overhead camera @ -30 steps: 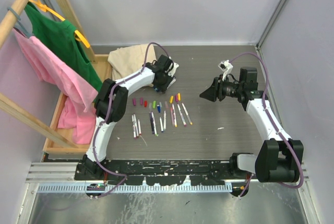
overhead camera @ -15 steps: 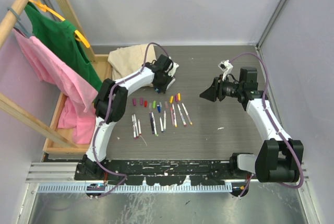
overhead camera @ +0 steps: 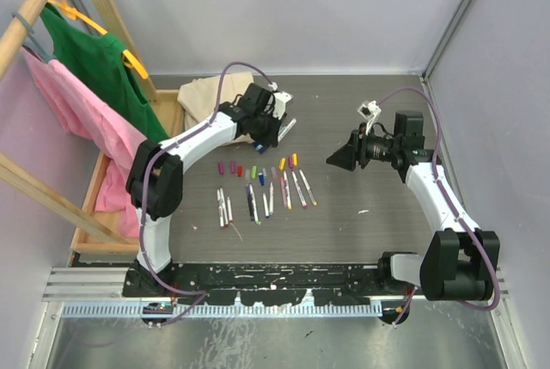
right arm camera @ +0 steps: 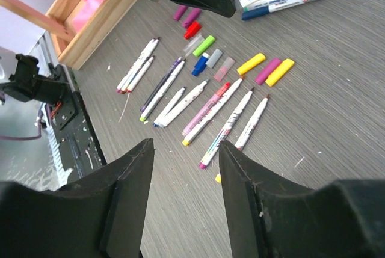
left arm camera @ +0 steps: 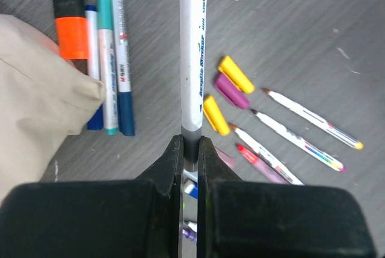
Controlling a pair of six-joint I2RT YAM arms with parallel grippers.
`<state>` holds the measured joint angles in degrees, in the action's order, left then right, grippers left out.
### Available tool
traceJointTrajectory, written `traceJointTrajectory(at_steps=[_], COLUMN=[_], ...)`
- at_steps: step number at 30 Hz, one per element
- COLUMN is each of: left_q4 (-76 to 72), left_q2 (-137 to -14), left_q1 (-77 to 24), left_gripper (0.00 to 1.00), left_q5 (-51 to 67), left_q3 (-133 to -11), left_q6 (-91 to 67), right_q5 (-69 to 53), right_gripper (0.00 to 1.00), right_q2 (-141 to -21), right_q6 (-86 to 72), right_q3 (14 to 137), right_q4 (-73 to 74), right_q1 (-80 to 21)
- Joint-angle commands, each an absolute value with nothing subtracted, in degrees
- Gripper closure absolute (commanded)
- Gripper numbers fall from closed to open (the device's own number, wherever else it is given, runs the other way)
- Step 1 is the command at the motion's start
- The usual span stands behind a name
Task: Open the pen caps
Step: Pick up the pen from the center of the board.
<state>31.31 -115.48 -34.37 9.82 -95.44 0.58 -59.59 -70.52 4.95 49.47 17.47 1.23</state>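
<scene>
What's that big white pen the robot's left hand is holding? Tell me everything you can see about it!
The white pen is a long, smooth, plastic-looking stick with blue letters along its side. Near one end it turns grey, and there the left gripper pinches it. It points straight out from the gripper and looks lifted above the table. Its far end runs out of the wrist picture, so I cannot tell if it wears a cap.

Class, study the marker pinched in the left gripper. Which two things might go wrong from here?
1. The left gripper grips the white marker only near one end, so the long barrel may pivot or slip.
2. If it drops, it could scatter the loose yellow caps and uncapped pens lying on the table beneath.
</scene>
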Motion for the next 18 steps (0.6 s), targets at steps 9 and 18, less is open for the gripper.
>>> traceJointTrajectory(at_steps=[9, 18], left_q4=[18.92, 15.25], left_q2=[-101.74, -97.7], left_q1=[-34.47, -37.54], left_gripper=[1.0, 1.0], left_q5=[32.97, 40.57], left_q3=[-79.5, -71.59], left_q6=[-8.8, -13.44], right_q5=[-65.87, -56.18], right_gripper=[0.38, 0.24], right_q2=[-64.28, -64.77], right_q6=[48.31, 101.65], right_q3=[52.21, 58.02], right_q4=[34.09, 55.74], right_q1=[-5.62, -14.64])
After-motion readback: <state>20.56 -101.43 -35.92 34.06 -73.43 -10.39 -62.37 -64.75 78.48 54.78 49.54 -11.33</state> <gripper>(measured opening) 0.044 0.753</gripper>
